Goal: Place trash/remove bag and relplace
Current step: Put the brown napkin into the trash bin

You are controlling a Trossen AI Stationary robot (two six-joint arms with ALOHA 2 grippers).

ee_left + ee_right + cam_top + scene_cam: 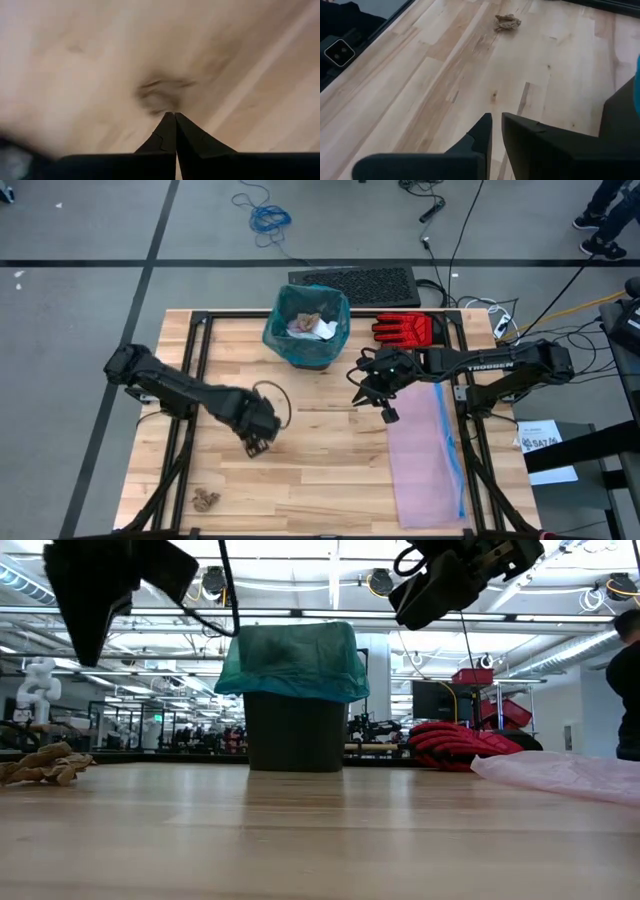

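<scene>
The black bin stands at the far middle of the table, lined with the teal bag, whose rim is folded over the bin's edge. Brown and white trash lies inside it. One brown paper wad lies on the table near the front left. My left gripper points down over bare wood, between the bin and the wad, shut on nothing. My right gripper hangs above the table right of the bin, shut but for a thin gap, empty.
A red glove lies right of the bin. A pale pink bag with a blue strip lies flat along the table's right side. A keyboard and cables lie beyond the far edge. Bare wood stretches across the near middle.
</scene>
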